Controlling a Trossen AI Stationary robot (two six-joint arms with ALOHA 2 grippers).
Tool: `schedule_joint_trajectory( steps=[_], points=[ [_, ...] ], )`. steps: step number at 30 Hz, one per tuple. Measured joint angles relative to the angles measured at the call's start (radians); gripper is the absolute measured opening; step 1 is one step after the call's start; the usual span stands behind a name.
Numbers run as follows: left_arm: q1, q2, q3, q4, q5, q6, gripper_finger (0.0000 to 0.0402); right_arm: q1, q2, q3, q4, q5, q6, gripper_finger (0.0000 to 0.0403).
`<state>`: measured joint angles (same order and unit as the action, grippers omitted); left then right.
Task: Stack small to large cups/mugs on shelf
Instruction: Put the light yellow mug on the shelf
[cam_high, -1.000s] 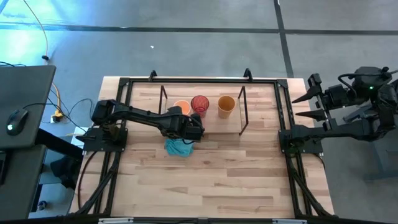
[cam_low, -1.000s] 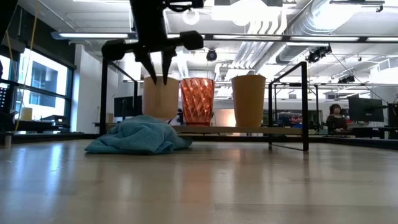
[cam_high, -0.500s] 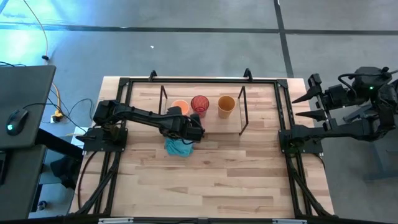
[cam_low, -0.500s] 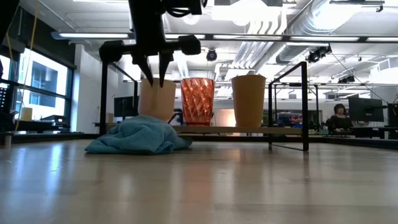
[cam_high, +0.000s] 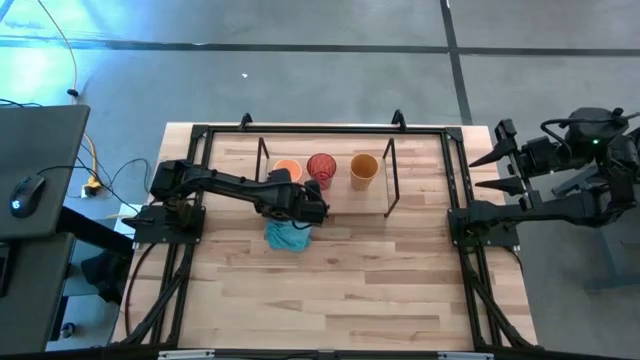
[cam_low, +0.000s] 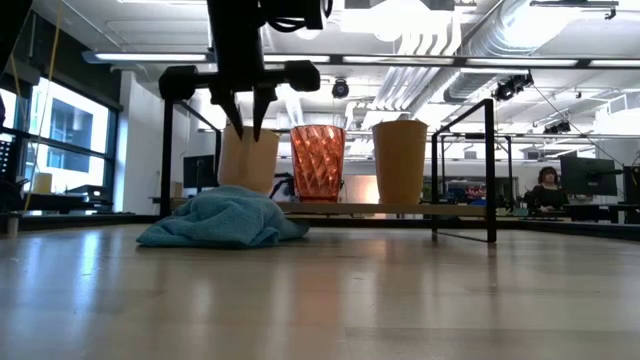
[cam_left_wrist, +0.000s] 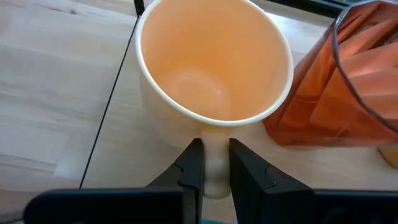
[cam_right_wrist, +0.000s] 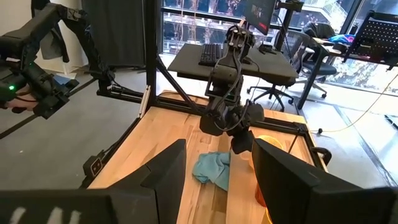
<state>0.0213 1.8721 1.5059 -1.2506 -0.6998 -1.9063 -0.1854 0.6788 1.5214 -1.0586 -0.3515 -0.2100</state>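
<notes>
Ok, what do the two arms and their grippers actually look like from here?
Both arms are dark, jointed links. The left gripper has two slim black fingers tapering toward the tips. The right gripper shows black pointed fingers, with a small green light glowing on that arm's wrist housing.

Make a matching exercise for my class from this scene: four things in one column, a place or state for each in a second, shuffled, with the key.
Things:
1. light orange mug
2. red patterned cup
3. amber tumbler
4. teal cloth

Places or states:
A. middle of the row on the shelf
B. tilted, handle pinched by the left end effector
C. on the tabletop before the shelf
D. nearest the right arm's side

Pairs: 1-B, 2-A, 3-D, 4-C
</notes>
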Motion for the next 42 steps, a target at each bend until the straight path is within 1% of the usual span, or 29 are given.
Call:
schedule_joint_trajectory(
  steps=[14,36,37,42],
  points=[
    [0.012,0.019,0.000,-0.005,0.023,-0.011,0.0038,0.000,0.000,0.000,0.000,0.000,-0.008,0.0177],
    [0.025,0.019,0.000,-0.004,0.019,0.001,0.0038,0.000,0.000,-0.001,-0.004,0.000,-0.008,0.0177],
    [0.025,0.019,0.000,-0.004,0.019,0.001,0.0043,0.000,0.000,-0.001,-0.004,0.000,-0.008,0.0177],
    [0.025,0.019,0.000,-0.003,0.022,0.001,0.0096,0.000,0.000,-0.001,-0.004,0.000,-0.008,0.0177]
  ],
)
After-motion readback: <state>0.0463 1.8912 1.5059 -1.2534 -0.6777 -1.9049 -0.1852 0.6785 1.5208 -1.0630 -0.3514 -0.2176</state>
